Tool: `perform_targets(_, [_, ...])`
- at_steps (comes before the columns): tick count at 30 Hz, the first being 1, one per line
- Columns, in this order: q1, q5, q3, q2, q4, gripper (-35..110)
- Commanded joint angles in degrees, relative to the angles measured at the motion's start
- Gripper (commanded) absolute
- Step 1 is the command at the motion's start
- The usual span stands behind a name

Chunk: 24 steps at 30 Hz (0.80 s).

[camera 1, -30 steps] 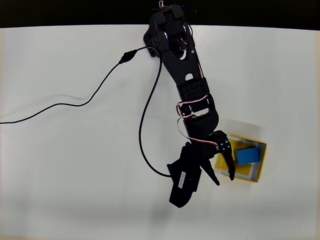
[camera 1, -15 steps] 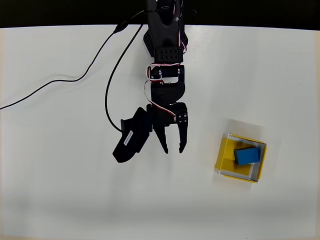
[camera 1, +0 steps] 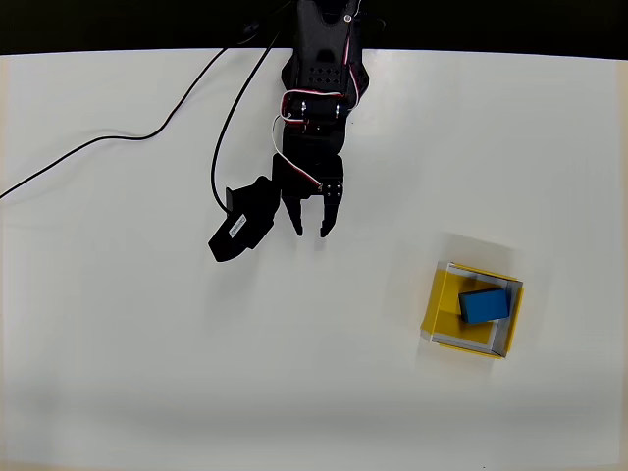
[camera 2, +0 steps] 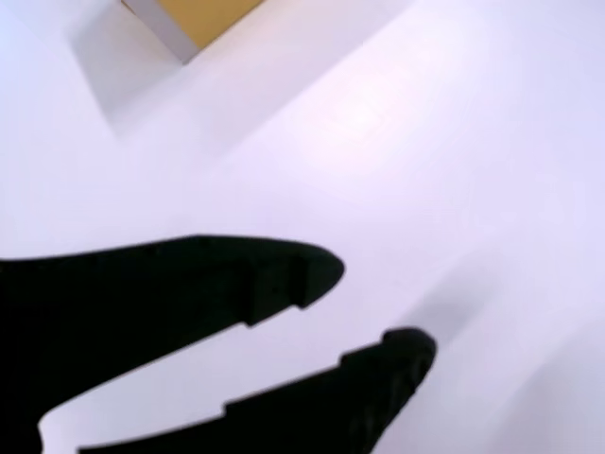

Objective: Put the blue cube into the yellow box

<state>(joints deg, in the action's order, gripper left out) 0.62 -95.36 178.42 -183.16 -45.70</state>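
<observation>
The blue cube lies inside the yellow box, toward the box's upper right corner, at the right of the overhead view. My black gripper is far from it, up and to the left near the arm's base, open with nothing between its fingers. In the wrist view the gripper shows two dark fingers apart over bare white table, and a corner of the yellow box sits at the top edge.
A black cable runs from the arm's base across the upper left of the white table. The table's far edge meets a dark strip at the top.
The arm has pulled back from the yellow box, swinging left and then up toward its base. The blue cube stays in the box, unmoved.
</observation>
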Motion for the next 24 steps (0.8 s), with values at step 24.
perform_targets(24, [0.4,5.4,1.8,-8.3,-31.9,12])
